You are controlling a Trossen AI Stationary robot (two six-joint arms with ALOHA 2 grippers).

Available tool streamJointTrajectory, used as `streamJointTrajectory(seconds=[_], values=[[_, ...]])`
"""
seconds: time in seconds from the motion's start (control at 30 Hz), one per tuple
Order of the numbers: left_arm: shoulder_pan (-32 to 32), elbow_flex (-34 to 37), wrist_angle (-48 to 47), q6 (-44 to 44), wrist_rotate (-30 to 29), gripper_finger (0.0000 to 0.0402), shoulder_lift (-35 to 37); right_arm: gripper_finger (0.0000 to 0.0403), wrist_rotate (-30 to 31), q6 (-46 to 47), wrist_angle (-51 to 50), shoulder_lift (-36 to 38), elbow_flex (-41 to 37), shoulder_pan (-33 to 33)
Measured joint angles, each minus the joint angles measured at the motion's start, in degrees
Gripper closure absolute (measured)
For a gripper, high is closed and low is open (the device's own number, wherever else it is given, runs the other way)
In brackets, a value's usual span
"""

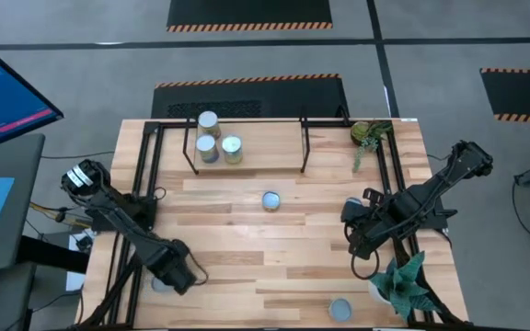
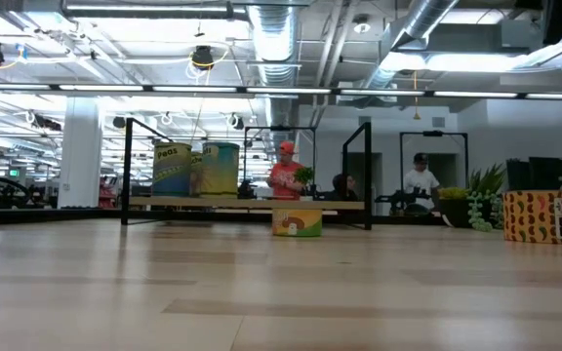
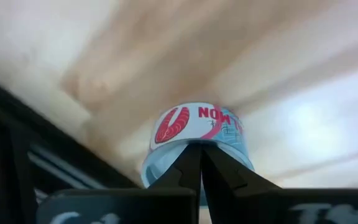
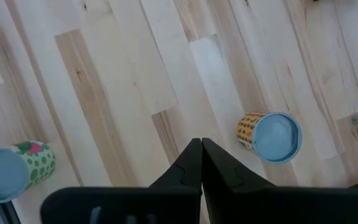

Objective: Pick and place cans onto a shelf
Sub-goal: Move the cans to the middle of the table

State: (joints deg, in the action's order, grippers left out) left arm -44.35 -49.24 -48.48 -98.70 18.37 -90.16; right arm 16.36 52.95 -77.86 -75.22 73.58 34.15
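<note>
Three cans [image 1: 215,140] stand on the shelf [image 1: 247,138] at the table's far middle. In the low view two of them show side by side on it [image 2: 195,168]. One can [image 1: 270,199] stands at the table's middle and another [image 1: 340,309] near the front edge. A pale blue can with a red fish label [image 3: 197,134] is at the front left [image 1: 159,284], right by my left gripper [image 1: 188,274], which is shut and points down. My right gripper [image 1: 357,239] is shut and empty, over bare board at the right. My left gripper's shut fingertips [image 3: 201,155] show right at the fish-label can's rim. I cannot tell whether they touch it.
Potted green plants stand at the far right corner [image 1: 371,136] and the near right [image 1: 401,283]. Black frame rods run along the table's left [image 1: 141,184] and right [image 1: 396,175] sides. People show in the room behind the table [image 2: 286,174].
</note>
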Motion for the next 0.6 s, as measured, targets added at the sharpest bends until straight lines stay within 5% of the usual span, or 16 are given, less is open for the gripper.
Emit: streamJointTrajectory(seconds=[0.6], values=[[32.3,-5.3,13.9,37.1,-23.4,0.0401,-0.1,0.0379,0.0,0.6,0.1,0.0,0.0,0.0]])
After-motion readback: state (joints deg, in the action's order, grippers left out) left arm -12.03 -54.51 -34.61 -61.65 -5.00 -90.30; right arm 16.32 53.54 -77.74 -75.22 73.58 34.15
